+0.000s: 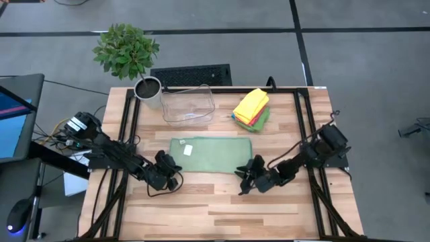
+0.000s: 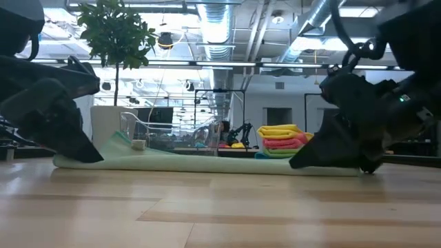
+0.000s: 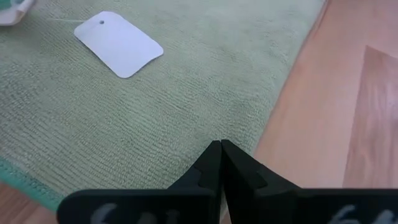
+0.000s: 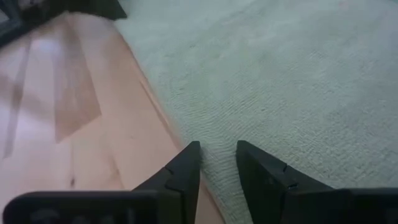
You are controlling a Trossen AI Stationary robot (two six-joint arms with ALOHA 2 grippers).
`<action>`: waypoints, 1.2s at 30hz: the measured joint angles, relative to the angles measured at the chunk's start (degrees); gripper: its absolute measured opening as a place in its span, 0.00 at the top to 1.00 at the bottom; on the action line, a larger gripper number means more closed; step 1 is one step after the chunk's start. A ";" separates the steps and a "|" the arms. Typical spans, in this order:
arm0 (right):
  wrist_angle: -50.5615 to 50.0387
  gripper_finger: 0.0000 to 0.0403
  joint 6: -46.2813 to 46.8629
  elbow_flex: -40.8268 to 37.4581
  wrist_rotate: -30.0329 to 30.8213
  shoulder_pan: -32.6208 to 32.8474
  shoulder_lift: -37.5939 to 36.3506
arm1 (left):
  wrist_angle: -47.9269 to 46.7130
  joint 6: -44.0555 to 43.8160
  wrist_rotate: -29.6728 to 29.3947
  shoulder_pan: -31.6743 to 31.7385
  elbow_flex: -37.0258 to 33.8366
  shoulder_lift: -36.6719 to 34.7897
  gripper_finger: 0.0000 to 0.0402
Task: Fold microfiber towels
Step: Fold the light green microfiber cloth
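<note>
Towel between both pincers.

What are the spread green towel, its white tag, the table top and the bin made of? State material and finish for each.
Pale green towel: likely microfibre, matte, with fine looped ribs and a stitched edge.
White tag: seems to be smooth card or plastic, flat, with a punched hole.
Table top: wood planks, visible grain, light sheen.
Bin: clear, probably plastic; the wood shows through it.

A towel lies spread mid-table. Far behind it stands a plastic bin, with a potted plant to its left and stacked towels to its right.
</note>
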 joint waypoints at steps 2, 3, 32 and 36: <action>0.93 0.68 0.09 0.09 1.70 0.92 2.14 | 0.02 -0.60 -0.14 -0.34 0.02 0.21 1.00; 1.25 0.68 -0.15 0.13 2.56 1.48 2.78 | 0.01 -1.02 -0.25 -0.53 0.02 0.25 1.00; 4.18 0.69 -1.38 0.52 8.15 13.24 -1.36 | 3.05 -11.60 -4.27 -12.54 2.43 0.36 1.00; 6.23 0.69 -10.18 0.61 11.53 11.65 -5.57 | 0.83 -6.43 -5.01 -11.64 5.77 0.36 1.00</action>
